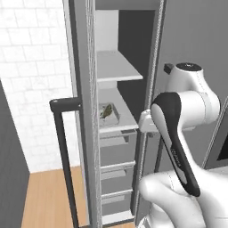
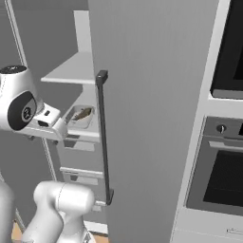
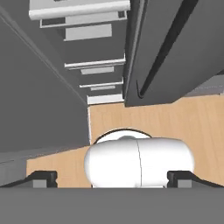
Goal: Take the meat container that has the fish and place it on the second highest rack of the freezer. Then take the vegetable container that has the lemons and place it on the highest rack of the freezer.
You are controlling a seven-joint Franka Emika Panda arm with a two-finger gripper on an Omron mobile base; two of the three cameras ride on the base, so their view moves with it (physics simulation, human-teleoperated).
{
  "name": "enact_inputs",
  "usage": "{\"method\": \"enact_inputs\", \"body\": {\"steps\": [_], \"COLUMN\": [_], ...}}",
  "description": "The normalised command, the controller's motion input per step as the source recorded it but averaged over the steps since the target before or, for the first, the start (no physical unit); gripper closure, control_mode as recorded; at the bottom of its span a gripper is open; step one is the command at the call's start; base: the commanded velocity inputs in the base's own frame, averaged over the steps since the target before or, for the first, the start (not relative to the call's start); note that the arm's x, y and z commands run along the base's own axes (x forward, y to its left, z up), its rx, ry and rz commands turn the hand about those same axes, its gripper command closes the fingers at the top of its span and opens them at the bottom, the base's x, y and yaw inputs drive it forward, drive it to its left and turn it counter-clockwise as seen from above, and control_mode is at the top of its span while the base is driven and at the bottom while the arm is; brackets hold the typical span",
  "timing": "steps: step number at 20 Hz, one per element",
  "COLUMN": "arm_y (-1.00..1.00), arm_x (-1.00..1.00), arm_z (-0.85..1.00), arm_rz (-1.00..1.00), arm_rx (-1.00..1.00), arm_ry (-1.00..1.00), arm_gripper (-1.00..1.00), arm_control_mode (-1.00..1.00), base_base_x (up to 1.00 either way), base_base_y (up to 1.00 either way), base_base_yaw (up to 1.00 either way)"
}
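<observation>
Left base view showing the freezer (image 1: 127, 26) standing open, the meat container (image 1: 109, 114) with the fish (image 1: 107, 111) sitting on its second highest rack, gripper (image 3: 111, 176) jaws spreading wide and holding nothing, pointing down at the wooden floor (image 3: 175, 122).

freezer (image 1: 84, 67): grey, pale grey shelves | door handle (image 1: 66, 151): black | meat container (image 1: 109, 116): light grey | fish (image 1: 107, 110): olive-brown | floor (image 1: 49, 200): tan wood | wall (image 1: 31, 58): white brick
</observation>
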Motion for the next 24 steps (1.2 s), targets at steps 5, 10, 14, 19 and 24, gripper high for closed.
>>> {"method": "enact_inputs", "body": {"steps": [5, 10, 14, 19, 24], "arm_y": [0.00, 0.00, 0.00, 0.00, 0.00], "arm_x": [0.00, 0.00, 0.00, 0.00, 0.00], "arm_z": [0.00, 0.00, 0.00, 0.00, 0.00], "arm_rz": [0.00, 0.00, 0.00, 0.00, 0.00], "arm_rx": [0.00, 0.00, 0.00, 0.00, 0.00], "arm_ry": [0.00, 0.00, 0.00, 0.00, 0.00], "arm_gripper": [-1.00, -1.00, -1.00, -1.00, -1.00], "arm_control_mode": [1.00, 1.00, 1.00, 1.00, 1.00], "base_base_x": [-0.15, 0.16, 0.09, 0.01, 0.08], "base_base_y": [-0.93, -1.00, -1.00, -1.00, -1.00], "base_base_yaw": [0.03, 0.10, 0.07, 0.02, 0.00]}}
